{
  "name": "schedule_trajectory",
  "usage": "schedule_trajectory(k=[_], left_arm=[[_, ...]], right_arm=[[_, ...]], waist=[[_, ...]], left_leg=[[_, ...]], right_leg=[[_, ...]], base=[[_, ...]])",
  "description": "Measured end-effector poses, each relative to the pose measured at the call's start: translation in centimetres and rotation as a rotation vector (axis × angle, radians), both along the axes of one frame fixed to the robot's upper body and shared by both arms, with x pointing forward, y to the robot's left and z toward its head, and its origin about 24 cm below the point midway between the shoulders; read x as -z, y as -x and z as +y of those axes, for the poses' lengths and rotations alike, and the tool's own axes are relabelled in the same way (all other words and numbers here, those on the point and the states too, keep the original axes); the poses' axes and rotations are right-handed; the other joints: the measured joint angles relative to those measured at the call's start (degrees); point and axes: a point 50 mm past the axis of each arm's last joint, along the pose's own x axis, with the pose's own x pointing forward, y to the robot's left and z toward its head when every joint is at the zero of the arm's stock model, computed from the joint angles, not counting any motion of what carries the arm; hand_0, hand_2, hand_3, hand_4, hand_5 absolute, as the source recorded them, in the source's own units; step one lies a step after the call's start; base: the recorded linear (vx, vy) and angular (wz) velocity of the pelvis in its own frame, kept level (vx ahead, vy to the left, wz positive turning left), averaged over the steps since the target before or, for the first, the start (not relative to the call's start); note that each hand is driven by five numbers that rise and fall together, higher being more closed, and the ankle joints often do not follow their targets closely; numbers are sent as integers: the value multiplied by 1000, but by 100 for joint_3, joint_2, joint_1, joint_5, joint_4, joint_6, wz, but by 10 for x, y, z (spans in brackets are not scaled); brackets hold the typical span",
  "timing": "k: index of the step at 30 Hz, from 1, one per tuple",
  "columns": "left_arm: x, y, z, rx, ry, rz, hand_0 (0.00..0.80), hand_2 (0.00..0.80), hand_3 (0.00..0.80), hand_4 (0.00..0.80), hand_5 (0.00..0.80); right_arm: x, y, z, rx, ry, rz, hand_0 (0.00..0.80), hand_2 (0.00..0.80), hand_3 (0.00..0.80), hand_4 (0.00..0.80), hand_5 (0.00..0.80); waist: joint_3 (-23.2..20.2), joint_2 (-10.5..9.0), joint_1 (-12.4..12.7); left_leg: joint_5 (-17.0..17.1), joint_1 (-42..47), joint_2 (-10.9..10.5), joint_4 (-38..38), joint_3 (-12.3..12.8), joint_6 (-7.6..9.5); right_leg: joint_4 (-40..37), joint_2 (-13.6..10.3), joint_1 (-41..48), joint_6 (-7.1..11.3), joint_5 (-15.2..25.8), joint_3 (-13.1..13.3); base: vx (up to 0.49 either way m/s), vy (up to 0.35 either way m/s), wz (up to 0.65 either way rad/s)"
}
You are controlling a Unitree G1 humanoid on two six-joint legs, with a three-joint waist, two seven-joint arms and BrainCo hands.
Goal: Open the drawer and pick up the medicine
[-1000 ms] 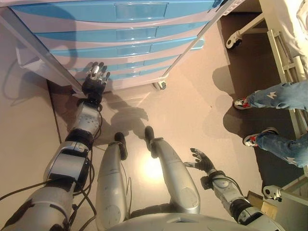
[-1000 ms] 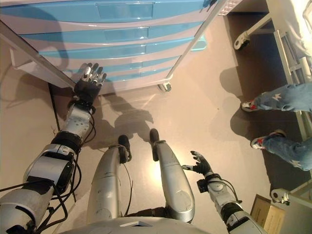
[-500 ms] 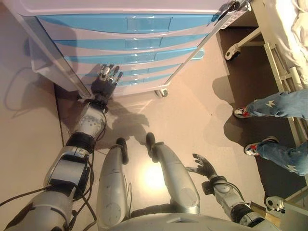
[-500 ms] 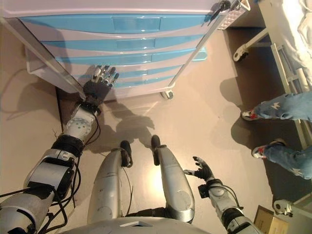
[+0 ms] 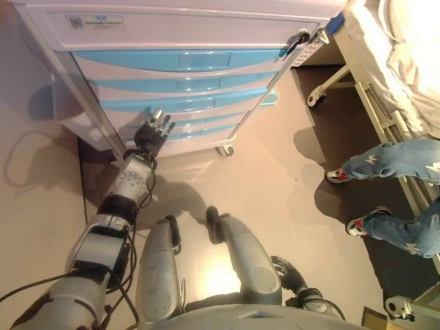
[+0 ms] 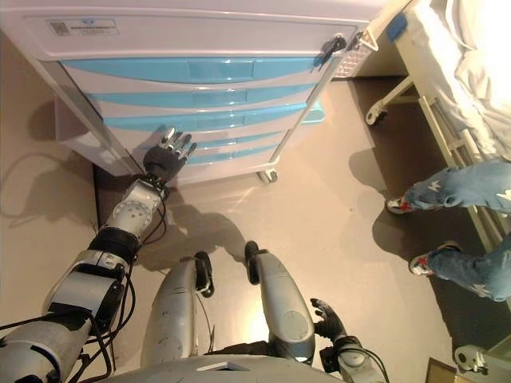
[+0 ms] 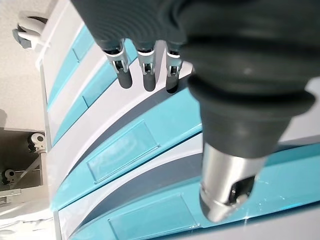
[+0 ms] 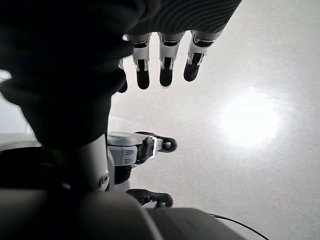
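Note:
A white cabinet [image 5: 172, 24] on wheels has several blue drawer fronts [image 5: 192, 60], all shut. My left hand [image 5: 152, 130] is raised in front of the lower drawers [image 6: 231, 120] at the cabinet's left side, fingers straight and open, holding nothing. In the left wrist view its fingers [image 7: 145, 70] point at the blue drawer fronts [image 7: 122, 150], close to them. My right hand [image 6: 327, 319] hangs low at my right side, open and empty, over the bare floor [image 8: 250, 115]. No medicine shows in any view.
A person's legs in jeans and sneakers [image 5: 385, 165] stand at the right. A bed with a white frame and wheels [image 5: 371, 89] is at the back right. The cabinet's wheel [image 5: 224, 150] rests on the beige floor.
The camera has tilted up, showing the cabinet's top. My left hand has risen along the drawer fronts toward the middle drawers. My right hand has stayed at about the same height.

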Motion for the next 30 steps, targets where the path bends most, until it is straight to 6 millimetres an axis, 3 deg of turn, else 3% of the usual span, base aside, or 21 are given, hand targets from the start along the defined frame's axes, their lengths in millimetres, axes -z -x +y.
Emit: schedule_trajectory(k=[7,8,9,10,11,18,25,30], left_arm=[[13,7,-7,13,103,-40,0,0,0,0,0],[17,10,-10,19,155,-73,329,329,329,329,329],[21,13,-14,20,207,-103,489,489,489,489,489],[26,16,-17,10,255,-123,769,769,769,769,769],[31,19,-22,6,300,-131,800,800,800,800,800],[59,43,-31,-14,499,-228,800,800,800,800,800],[74,64,-36,44,511,-278,800,800,800,800,800],[91,98,-51,178,540,-270,800,800,800,800,800]], right_arm=[[0,2,-1,5,2,-10,0,0,0,0,0],[0,2,-1,5,1,-11,0,0,0,0,0],[0,2,-1,4,1,-15,0,0,0,0,0],[0,2,-1,4,1,-17,0,0,0,0,0],[0,2,-1,4,0,-19,0,0,0,0,0],[0,3,-3,2,1,-17,0,0,0,0,0],[-1,0,-6,-18,-1,-1,0,0,0,0,0],[-3,-6,-8,-16,2,-3,0,0,0,0,0]], waist=[[0,-3,-1],[1,-6,1],[4,-13,3],[5,-13,-3],[5,-14,-12],[5,-12,-64],[18,24,-39],[137,200,82]], left_leg=[[-7,-10,-21,91,1,12],[-7,-36,-28,105,1,12],[-7,-59,-42,122,1,13],[-11,-64,-62,140,-2,20],[-16,-56,-72,141,-4,28],[-15,-56,-104,125,36,27],[99,-73,-332,-62,-40,14],[214,-96,-455,-310,-72,17]], right_leg=[[110,-32,-43,15,-17,-31],[134,-32,-74,14,-17,-31],[179,-32,-108,15,-25,-27],[216,-37,-121,27,-50,-7],[231,-34,-121,34,-58,8],[254,-39,-143,38,-59,74],[281,-85,-267,25,-48,206],[177,-187,-324,29,-49,184]], base=[[44,-39,0],[66,-41,-2],[80,-40,0],[69,-24,1],[70,-20,-1],[-9,31,-3],[-105,105,-7],[-173,114,8]])
